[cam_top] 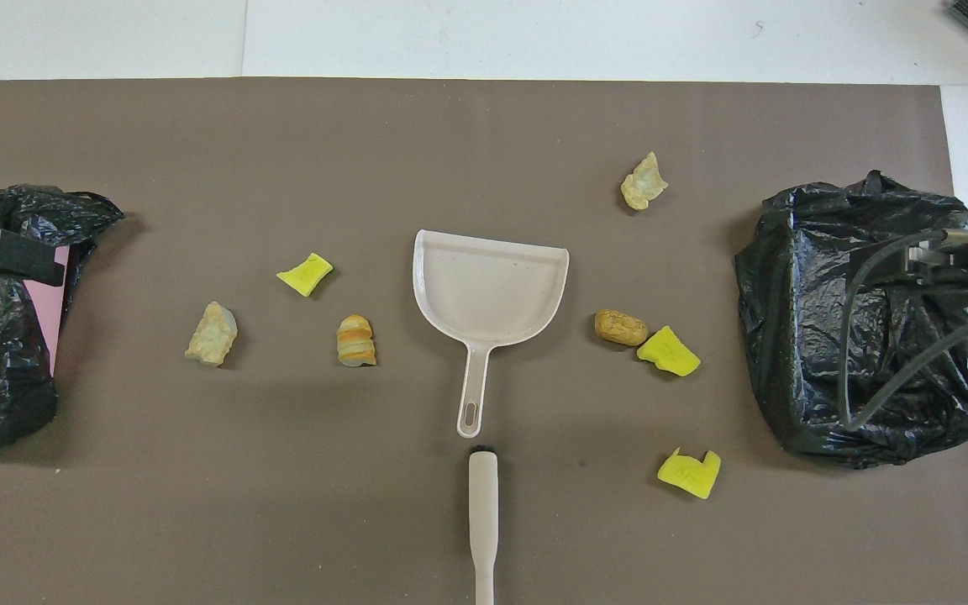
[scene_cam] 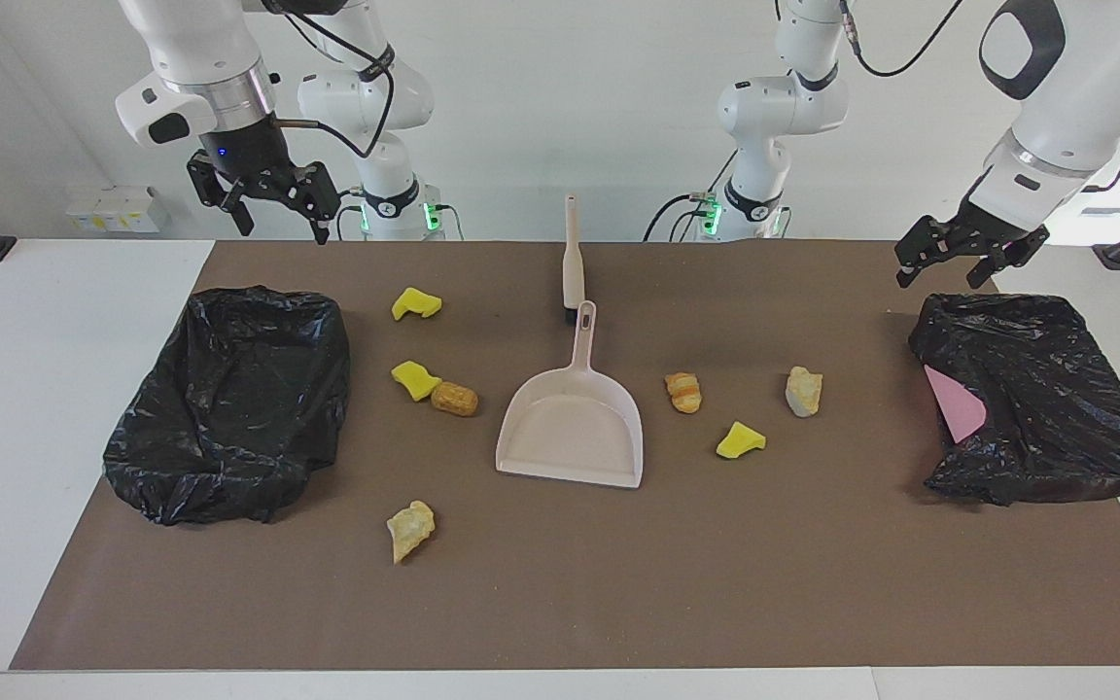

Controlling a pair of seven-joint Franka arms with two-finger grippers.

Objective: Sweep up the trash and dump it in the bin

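Trash (scene_cam: pixel 454 399) lies in seven pieces scattered on the worktop (scene_cam: pixel 716 583) around the dustpan (scene_cam: pixel 572 428), well apart from both grippers. The right gripper (scene_cam: pixel 273 206) hangs spread and empty over one black bin (scene_cam: pixel 229 408); the left gripper (scene_cam: pixel 966 258), also spread, hovers above the other bin (scene_cam: pixel 1036 408). The brush (scene_cam: pixel 574 258) lies end to end with the dustpan handle, so a careless grab could knock both, and sweeping may scatter the light lumps.

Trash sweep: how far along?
Nothing done: all seven trash pieces lie loose on the mat. Nothing in hand: dustpan and brush lie untouched mid-table; left gripper and right gripper hang open, each over a bag-lined bin. Left: sweeping, dumping.
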